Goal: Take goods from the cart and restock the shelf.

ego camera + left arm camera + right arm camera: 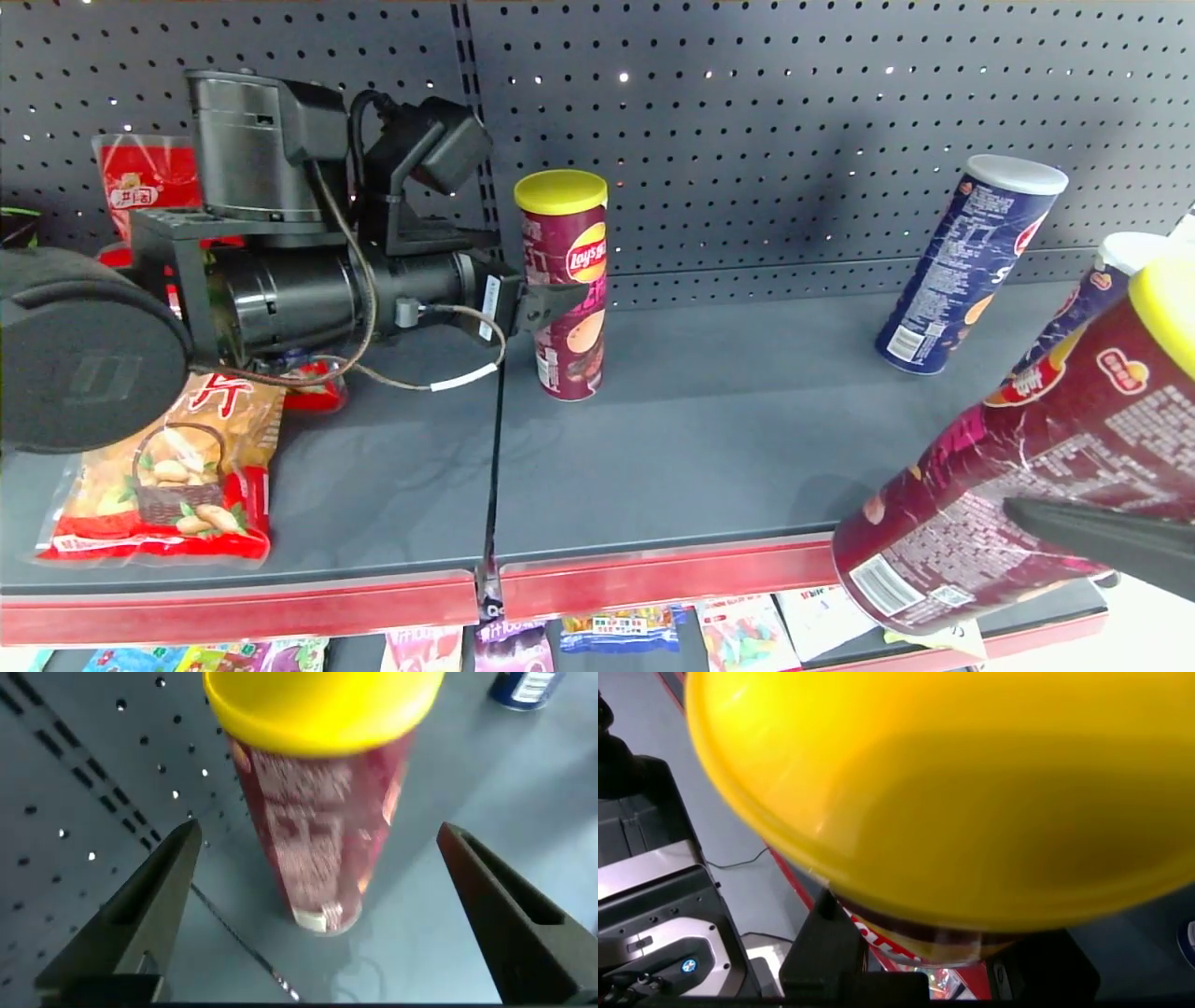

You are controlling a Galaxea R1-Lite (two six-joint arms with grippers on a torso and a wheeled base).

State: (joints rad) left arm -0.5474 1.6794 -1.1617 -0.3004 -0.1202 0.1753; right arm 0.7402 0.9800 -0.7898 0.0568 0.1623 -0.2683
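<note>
Fingers (149, 905), left gripper (320, 835): spread wide, flanking the standing chip can (565, 289) without touching it; arm level over the left half of the shelf (709, 439). Right gripper (1036, 518): clamped on the tilted chip can (1018, 457) off the shelf's front right corner; its wrist view shows the yellow lid (952, 793).

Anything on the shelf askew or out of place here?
Not the cans on it: the blue can at back right of the shelf is standing upright. The maroon can inside the open left claw stands straight. The second maroon can is slanted, but the right claw holds it off the shelf.
</note>
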